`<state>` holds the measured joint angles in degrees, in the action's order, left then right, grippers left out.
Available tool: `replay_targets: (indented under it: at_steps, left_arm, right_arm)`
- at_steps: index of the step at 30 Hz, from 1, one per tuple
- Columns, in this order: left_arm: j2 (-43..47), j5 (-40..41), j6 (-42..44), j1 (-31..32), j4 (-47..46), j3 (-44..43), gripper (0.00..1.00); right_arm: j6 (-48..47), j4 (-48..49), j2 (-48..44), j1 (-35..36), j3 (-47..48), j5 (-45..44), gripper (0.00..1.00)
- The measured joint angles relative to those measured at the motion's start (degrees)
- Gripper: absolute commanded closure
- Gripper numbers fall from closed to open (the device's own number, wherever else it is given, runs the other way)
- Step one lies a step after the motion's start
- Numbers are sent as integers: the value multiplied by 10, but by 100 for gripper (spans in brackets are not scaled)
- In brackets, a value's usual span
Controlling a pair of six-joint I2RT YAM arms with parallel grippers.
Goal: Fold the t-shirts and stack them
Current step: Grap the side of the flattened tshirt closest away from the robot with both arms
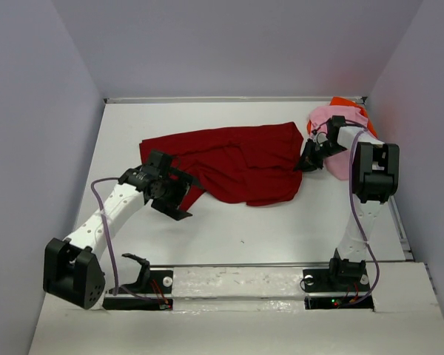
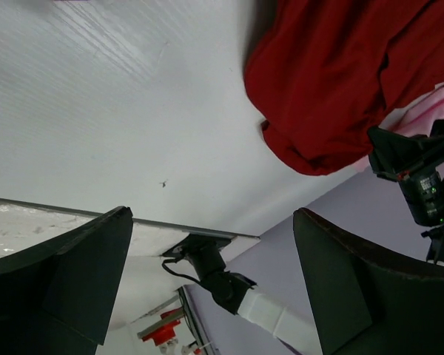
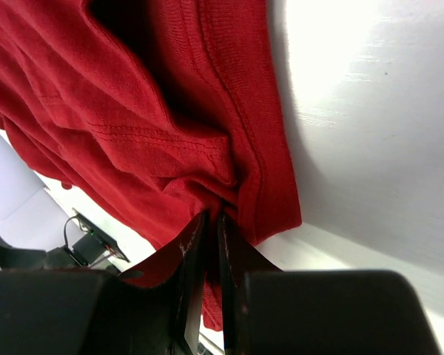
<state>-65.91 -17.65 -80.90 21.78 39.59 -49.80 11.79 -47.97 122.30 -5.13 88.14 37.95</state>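
Observation:
The dark red t-shirt (image 1: 240, 163) lies rumpled and spread across the middle of the table. My right gripper (image 1: 308, 159) is at its right edge, shut on a bunched fold of the red cloth (image 3: 133, 96). The wrist view shows the cloth pinched between the jaws of that gripper (image 3: 213, 222). My left gripper (image 1: 183, 194) stands open beside the shirt's near-left corner, with nothing between its fingers (image 2: 66, 281). The red t-shirt (image 2: 340, 74) lies beyond them. A light pink t-shirt (image 1: 334, 144) sits at the back right, with a bright orange t-shirt (image 1: 348, 103) partly hidden behind it.
The white table (image 1: 229, 229) is walled in by grey panels on the left, back and right. A metal rail (image 1: 244, 264) runs along the near edge by the arm bases. The right arm (image 2: 422, 177) shows in the left wrist view.

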Motion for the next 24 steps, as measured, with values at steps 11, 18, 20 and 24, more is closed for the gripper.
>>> replay_targets:
  at_steps: [11,18,20,24]
  left_arm:
    - [-108,52,-38,-2,36,-34,2]
    - [-145,64,-39,-56,32,10,5]
    - [-116,67,-45,-76,34,49,5]
    - [-76,74,-49,-93,48,69,5]
  right_arm:
    - [0,1,1,0,0,13,84]
    - [0,2,1,0,0,26,84]
    - [0,2,1,0,0,29,84]
    - [0,3,1,0,0,35,84]
